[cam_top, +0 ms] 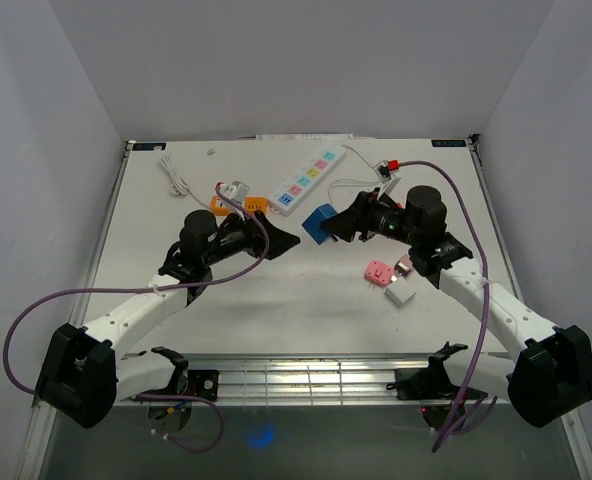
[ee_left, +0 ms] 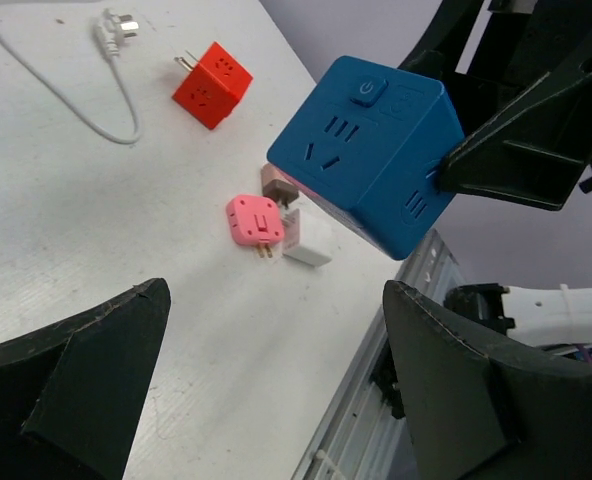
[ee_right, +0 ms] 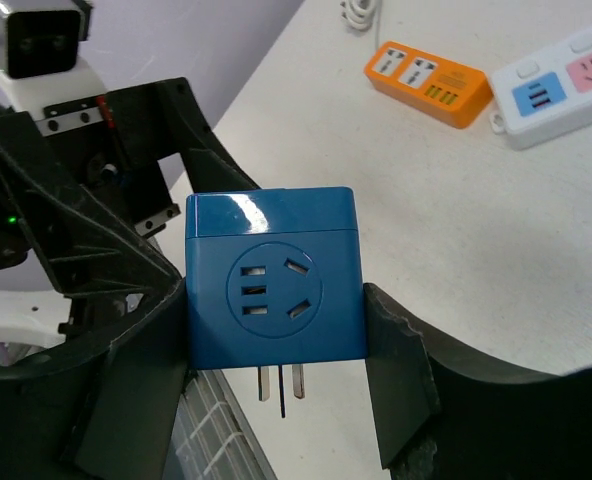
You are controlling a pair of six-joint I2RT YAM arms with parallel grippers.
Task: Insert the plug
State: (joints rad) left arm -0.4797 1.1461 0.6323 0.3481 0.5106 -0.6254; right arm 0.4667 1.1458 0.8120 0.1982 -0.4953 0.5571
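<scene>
The plug (ee_right: 271, 290) is a blue cube with socket holes on its faces and metal prongs pointing down. My right gripper (ee_right: 274, 325) is shut on it, one finger pressed against each side. It hangs above the table's middle (cam_top: 321, 222). In the left wrist view the blue plug (ee_left: 371, 150) floats tilted, with a right finger (ee_left: 516, 150) on its side. My left gripper (ee_left: 276, 290) stands open with nothing between its fingers, just left of the plug (cam_top: 281, 243). A white power strip (cam_top: 311, 180) lies behind.
A small orange socket strip (ee_right: 431, 75) lies next to the white power strip (ee_right: 556, 80). An orange-red cube adapter (ee_left: 211, 85) and a white cable (ee_left: 66, 90) lie at the back right. A pink plug (cam_top: 378, 272) and a white adapter (cam_top: 400, 295) lie under the right arm.
</scene>
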